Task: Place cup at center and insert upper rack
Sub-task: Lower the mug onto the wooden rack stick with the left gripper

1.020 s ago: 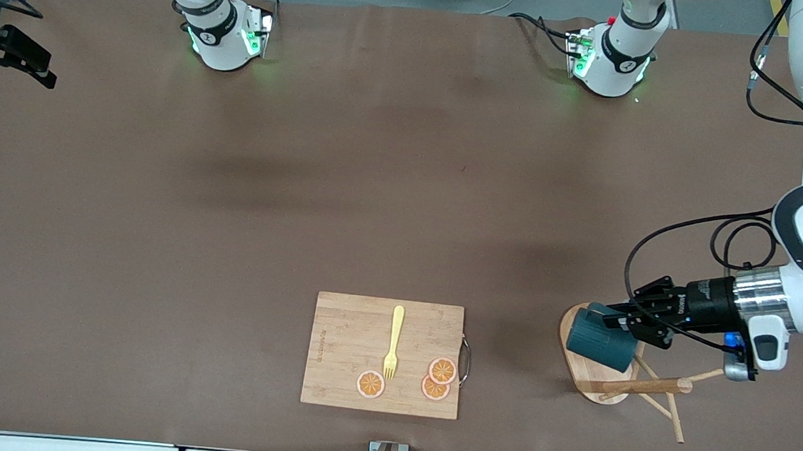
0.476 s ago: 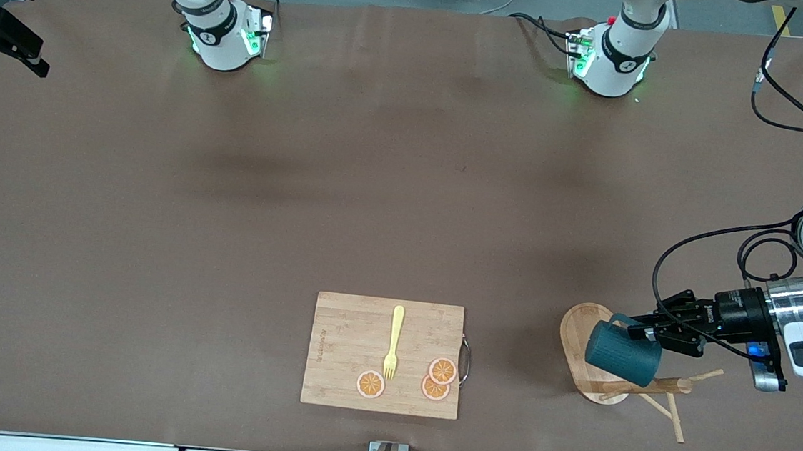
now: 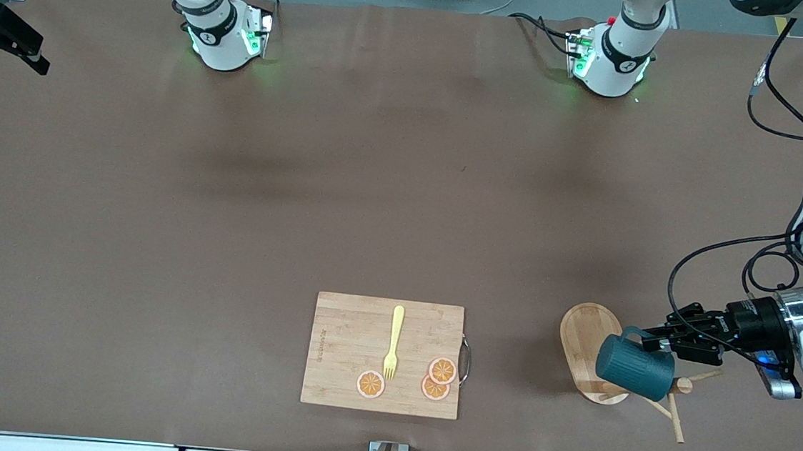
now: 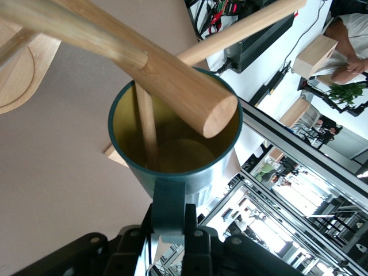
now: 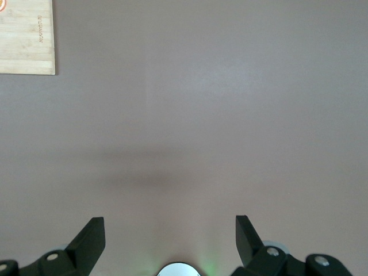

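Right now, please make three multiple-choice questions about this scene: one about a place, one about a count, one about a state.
1. Where does the yellow fork lie?
A. on the cutting board
B. on the bare table
C. in the cup

2. How many orange slices are on the board?
A. one
B. three
C. five

3. How is the cup held?
A. it stands free on the table
B. the right gripper grips its rim
C. the left gripper is shut on its handle, over the rack

Answers:
1 A, the fork rests on the board.
2 B, three slices show near the fork tines.
3 C, the left wrist view shows the handle clamped, while the right gripper is open over bare table.
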Motion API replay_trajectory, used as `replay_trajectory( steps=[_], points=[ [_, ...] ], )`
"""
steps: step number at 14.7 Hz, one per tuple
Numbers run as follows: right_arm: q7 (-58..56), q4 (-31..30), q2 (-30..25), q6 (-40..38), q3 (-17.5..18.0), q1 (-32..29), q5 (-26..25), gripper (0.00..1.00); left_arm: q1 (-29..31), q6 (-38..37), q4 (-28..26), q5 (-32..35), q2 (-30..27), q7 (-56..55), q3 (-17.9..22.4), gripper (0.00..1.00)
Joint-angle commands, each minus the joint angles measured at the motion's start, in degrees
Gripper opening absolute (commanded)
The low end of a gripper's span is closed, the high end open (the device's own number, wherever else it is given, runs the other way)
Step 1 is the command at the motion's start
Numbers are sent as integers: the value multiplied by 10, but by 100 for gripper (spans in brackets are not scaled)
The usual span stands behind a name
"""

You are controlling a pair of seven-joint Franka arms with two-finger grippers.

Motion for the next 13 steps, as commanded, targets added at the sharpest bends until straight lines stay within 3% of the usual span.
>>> replay_trajectory(
  steps=[1, 3, 7, 13],
  points=[
    [6, -9, -13, 0, 3, -6, 8, 100, 4, -8, 6, -25, 10, 24, -3, 3],
    [6, -9, -13, 0, 2, -6, 8, 100, 5, -7, 6, -26, 16, 30, -3, 5],
    [6, -9, -13, 1, 2, -6, 8, 100, 6, -6, 6, -26, 22, 39, -3, 19],
    [6, -9, -13, 0, 2, -5, 8, 100, 20, -3, 6, -45, 36, 60, -3, 23]
  ],
)
